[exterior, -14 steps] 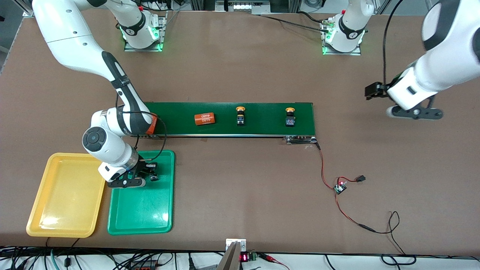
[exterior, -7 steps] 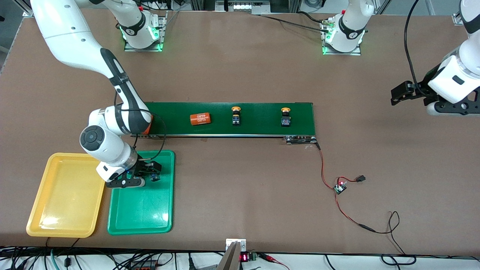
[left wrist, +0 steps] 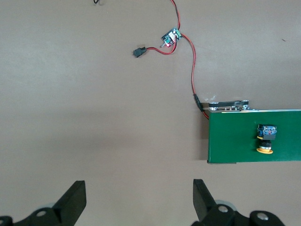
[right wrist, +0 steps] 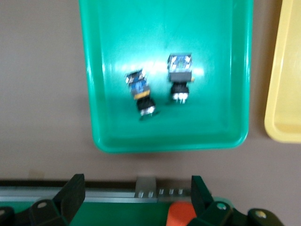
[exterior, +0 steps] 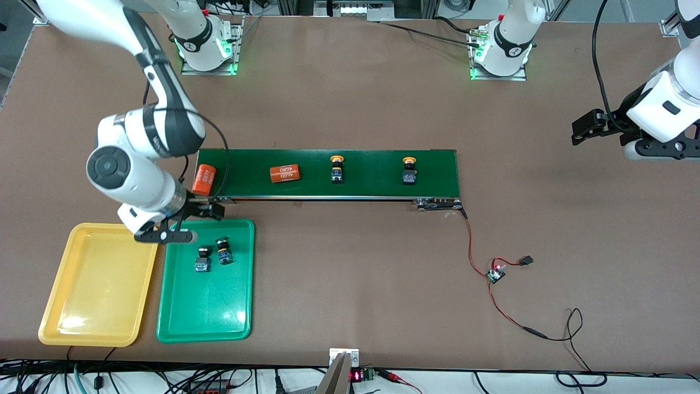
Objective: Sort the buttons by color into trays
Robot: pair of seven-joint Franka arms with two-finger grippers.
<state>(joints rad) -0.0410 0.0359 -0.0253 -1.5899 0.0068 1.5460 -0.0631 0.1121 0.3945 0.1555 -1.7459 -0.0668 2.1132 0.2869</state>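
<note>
Brown tabletop. Two black buttons lie side by side in green tray; yellow tray beside it. Two yellow buttons on conveyor belt with orange cylinders. Right tool open above green tray's belt-side edge; left tool open, waiting over bare tabletop.

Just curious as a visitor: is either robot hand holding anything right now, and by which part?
Nothing is held. The right gripper hangs open over the green tray's edge; the left gripper waits open over bare table.
</note>
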